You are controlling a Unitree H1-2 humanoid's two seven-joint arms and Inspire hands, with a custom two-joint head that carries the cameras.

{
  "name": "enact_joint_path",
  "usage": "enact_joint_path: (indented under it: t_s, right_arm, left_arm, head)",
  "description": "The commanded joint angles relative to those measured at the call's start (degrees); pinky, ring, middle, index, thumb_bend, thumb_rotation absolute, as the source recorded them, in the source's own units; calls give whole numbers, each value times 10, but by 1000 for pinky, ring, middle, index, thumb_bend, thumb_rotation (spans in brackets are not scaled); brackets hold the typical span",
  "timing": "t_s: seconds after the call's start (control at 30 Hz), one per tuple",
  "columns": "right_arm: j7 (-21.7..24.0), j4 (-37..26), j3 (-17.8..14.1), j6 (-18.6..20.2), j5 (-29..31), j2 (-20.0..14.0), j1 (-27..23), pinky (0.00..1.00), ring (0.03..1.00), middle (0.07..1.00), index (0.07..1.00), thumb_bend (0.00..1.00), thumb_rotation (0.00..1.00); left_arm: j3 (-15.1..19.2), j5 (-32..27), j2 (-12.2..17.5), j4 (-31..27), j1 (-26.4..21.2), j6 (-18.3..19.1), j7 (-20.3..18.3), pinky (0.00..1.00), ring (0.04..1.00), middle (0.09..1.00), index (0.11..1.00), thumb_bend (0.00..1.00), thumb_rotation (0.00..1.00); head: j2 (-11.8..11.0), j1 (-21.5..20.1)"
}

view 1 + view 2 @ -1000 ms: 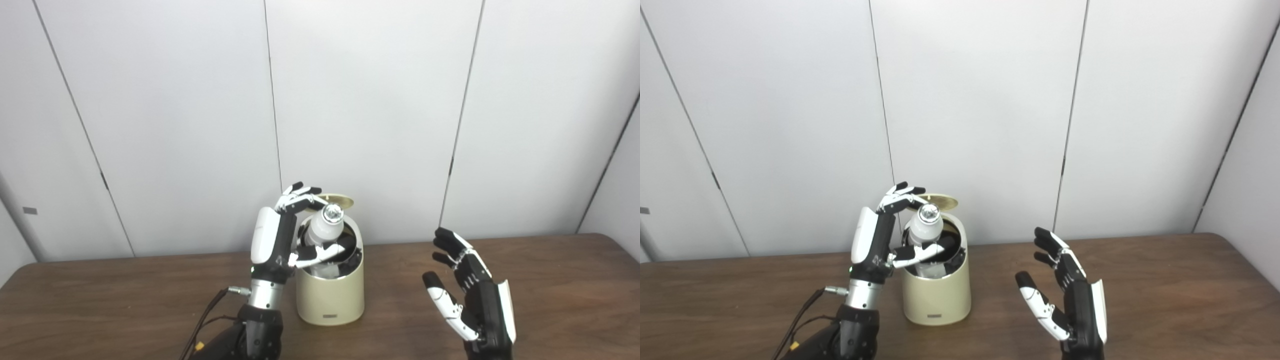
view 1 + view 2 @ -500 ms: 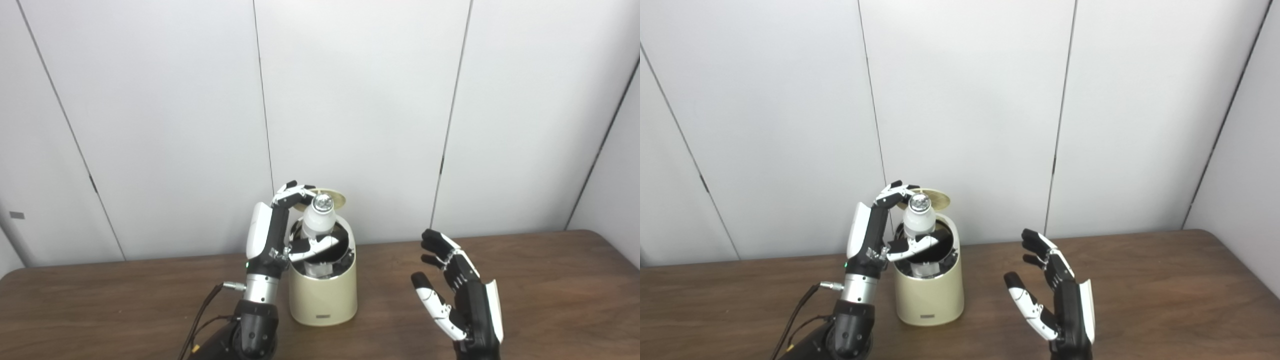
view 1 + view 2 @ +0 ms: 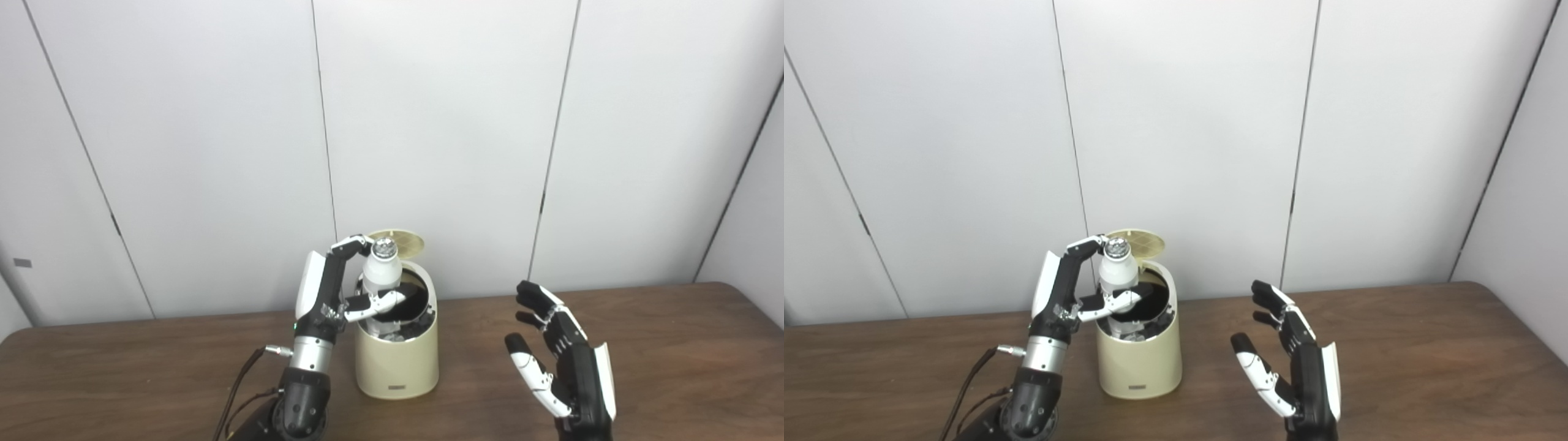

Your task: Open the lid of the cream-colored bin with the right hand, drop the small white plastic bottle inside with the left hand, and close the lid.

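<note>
Compared with a second ago, the left hand (image 3: 334,288) has drawn slightly toward the near-left rim of the bin, carrying the bottle with it; the right hand has kept its pose, allowing for a small camera shift. The brown table (image 3: 674,343) carries a single cream bin (image 3: 398,361), standing upright just left of centre. Its round lid (image 3: 401,242) is already raised and stands tilted back behind the opening, so the opening step appears complete. The right hand (image 3: 566,367) hovers well to the right of the bin with fingers spread apart, holding nothing. The left hand is clamped on the small white bottle (image 3: 381,272), fingers behind its neck beside the silver cap and thumb across its lower body. The bottle stands upright above the left part of the dark opening, its base at about rim level; whether it touches the contents cannot be told. Judged from this, the drop is in hand but not finished: release of the bottle and closing of the lid remain.
</note>
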Motion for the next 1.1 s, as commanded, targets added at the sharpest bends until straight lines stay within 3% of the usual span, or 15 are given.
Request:
enact_joint_path:
  t_s: [0.0,0.4,0.57,0.6,0.67,0.93,1.07]
  right_arm:
    - [0,-21,3,-17,2,0,-14,716,797,803,773,371,541]
    - [-2,-21,3,-15,2,2,-14,728,804,808,777,391,542]
    - [-2,-16,3,-20,2,0,-15,721,795,799,775,402,550]
    - [-1,-14,4,-22,4,-1,-16,719,794,799,776,404,551]
    - [0,-12,4,-22,6,-1,-16,722,797,801,776,402,551]
    - [-2,-10,4,-23,5,-2,-17,725,800,802,772,425,565]
    - [0,-14,4,-20,7,-1,-17,726,803,805,775,420,567]
  left_arm:
    - [8,-2,-4,-12,-15,-2,-17,843,724,495,478,525,0]
    - [58,-20,-15,-31,1,-2,-93,880,736,501,467,525,0]
    - [84,-26,-24,-31,6,-2,-124,886,735,507,484,520,79]
    - [90,-27,-26,-30,6,-2,-130,880,732,504,481,805,231]
    - [99,-28,-30,-28,6,-2,-138,878,730,499,478,950,343]
    - [120,-20,-39,-14,5,-2,-151,891,727,478,474,1000,630]
    - [126,-24,-41,-12,6,-2,-161,903,729,474,475,1000,624]
  head:
    - [-1,0]
    - [2,-1]
    - [1,-1]
    - [1,-2]
    - [0,-2]
    - [0,-2]
    - [1,-1]
